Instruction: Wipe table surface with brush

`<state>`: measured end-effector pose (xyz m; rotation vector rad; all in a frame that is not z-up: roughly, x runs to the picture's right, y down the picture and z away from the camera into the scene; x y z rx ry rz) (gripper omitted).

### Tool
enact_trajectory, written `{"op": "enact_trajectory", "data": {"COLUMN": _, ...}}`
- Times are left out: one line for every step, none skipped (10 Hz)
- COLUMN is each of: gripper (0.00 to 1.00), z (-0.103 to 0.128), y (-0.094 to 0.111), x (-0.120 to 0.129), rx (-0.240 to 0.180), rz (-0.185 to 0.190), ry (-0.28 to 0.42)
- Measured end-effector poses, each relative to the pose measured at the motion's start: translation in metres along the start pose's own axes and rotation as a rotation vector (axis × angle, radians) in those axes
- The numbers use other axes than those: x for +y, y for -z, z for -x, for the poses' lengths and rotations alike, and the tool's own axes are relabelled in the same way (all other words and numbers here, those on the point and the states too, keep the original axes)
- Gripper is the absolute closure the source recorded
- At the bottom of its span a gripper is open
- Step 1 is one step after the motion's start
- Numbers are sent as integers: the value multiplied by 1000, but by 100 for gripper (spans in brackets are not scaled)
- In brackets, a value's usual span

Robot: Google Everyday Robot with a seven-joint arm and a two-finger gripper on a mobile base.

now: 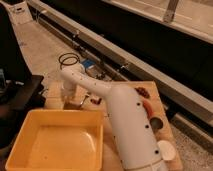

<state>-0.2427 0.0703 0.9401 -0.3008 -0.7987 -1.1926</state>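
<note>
Reading the camera view, the white arm (127, 125) rises from the lower right of the frame and bends toward the upper left. There the tool (69, 96) points down at the wooden surface (156, 86), just above the far rim of the yellow tray (55, 142). Whether the tool is clenched or released I cannot tell (the wrist hides its end). Just right of it, low on the surface, sits a small brownish shape that I take to be the brush (83, 103); whether the tool has hold of it is not clear. To wipe well, I judge the bristles should stay pressed flat and travel in straight, overlapping strokes across the bare wood in mid-frame. The strokes should stop short of the tray rim and of the dark cup (156, 123) and white dish (166, 149) at the right. The brush's long axis seems to slant from lower left to upper right, but which end carries the bristles cannot be told.
</note>
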Motion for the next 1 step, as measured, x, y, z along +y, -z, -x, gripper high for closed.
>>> {"op": "enact_trajectory", "data": {"gripper": 100, "z": -3, "y": 6, "x": 12, "rx": 13, "rz": -3, "ry": -31}}
